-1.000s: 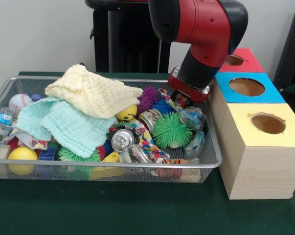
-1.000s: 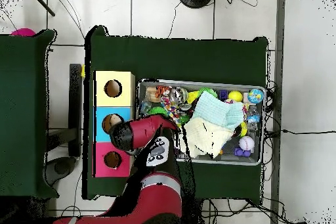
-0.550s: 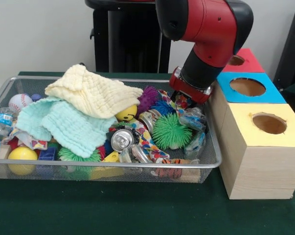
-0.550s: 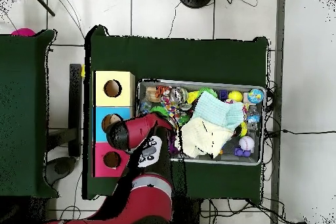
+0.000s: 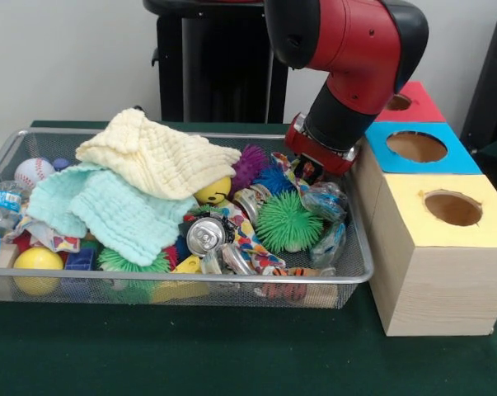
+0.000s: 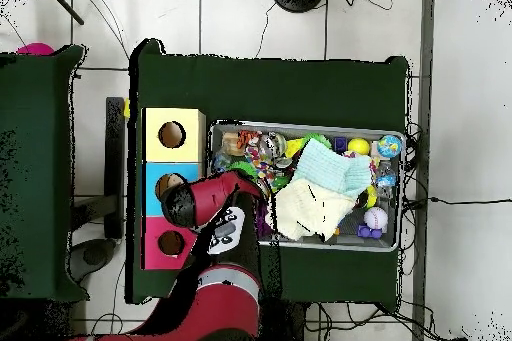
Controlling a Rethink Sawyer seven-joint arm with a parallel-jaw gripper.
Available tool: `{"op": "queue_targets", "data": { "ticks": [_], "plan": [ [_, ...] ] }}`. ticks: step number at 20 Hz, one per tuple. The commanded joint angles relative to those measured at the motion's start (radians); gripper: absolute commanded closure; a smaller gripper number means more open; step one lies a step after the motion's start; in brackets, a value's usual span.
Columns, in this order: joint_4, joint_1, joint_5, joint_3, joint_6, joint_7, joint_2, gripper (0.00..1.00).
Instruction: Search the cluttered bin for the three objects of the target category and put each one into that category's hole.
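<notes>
My hand (image 5: pixel 307 171) dips into the wire bin (image 5: pixel 232 279) at its 2 o'clock corner, beside the blue box (image 5: pixel 415 147); whether it grasps anything I cannot tell. A green spiky ball (image 5: pixel 289 221) lies at its 6 o'clock.

arm (image 5: pixel 347 49) shifted slightly toward 3 o'clock in front view over last second. in overhead view, arm's elbow (image 6: pixel 200 202) slid toward 9 o'clock, now partly over blue box (image 6: pixel 160 189). gripper (image 5: pixel 307 170) kept its height above bin's (image 5: pixel 347 272) 3 o'clock end, beside colourful patterned strip (image 5: pixel 283 162); whether strip is held cannot be told. clear crinkly wrapper (image 5: pixel 324 198) below gripper sits slightly lower, more uncovered than before.
</notes>
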Motion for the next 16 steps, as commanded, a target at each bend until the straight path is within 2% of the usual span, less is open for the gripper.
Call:
{"op": "queue_targets", "data": {
  "ticks": [1,5,11,14,16],
  "plan": [
    [-0.056,-0.024,-0.027,0.055,-0.046,0.014,0.074,1.0],
    [-0.051,-0.031,-0.035,0.056,-0.068,0.01,0.079,1.0],
    [-0.051,-0.004,-0.015,0.028,-0.113,0.09,0.073,1.0],
    [-0.034,0.005,-0.004,0.024,-0.092,0.098,0.042,1.0],
    [-0.017,0.017,0.005,0.011,-0.058,0.103,-0.012,1.0]
  ]
}}
